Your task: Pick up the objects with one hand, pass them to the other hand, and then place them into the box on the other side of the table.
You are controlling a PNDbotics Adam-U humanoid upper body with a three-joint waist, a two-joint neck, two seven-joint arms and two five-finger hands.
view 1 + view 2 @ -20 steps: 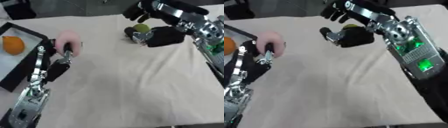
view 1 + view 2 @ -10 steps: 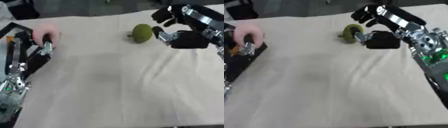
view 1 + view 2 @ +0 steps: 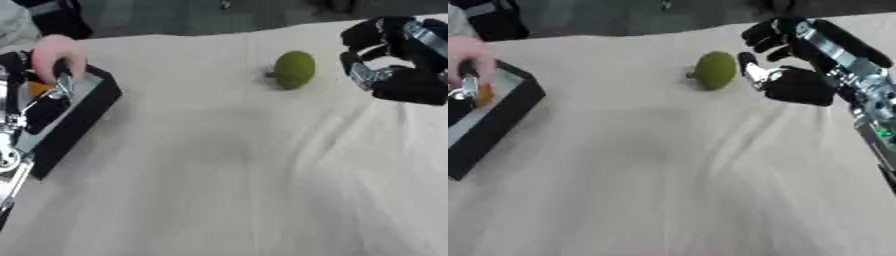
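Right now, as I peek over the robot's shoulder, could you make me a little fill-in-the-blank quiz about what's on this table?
1. The green fruit lies on the ____ cloth, touched by neither hand.
2. The right hand hovers beside the fruit with its fingers ____.
3. The left hand holds a ____ object over the black box.
4. Inside the box shows something ____ in colour.

Missing words: beige; open; pink; orange
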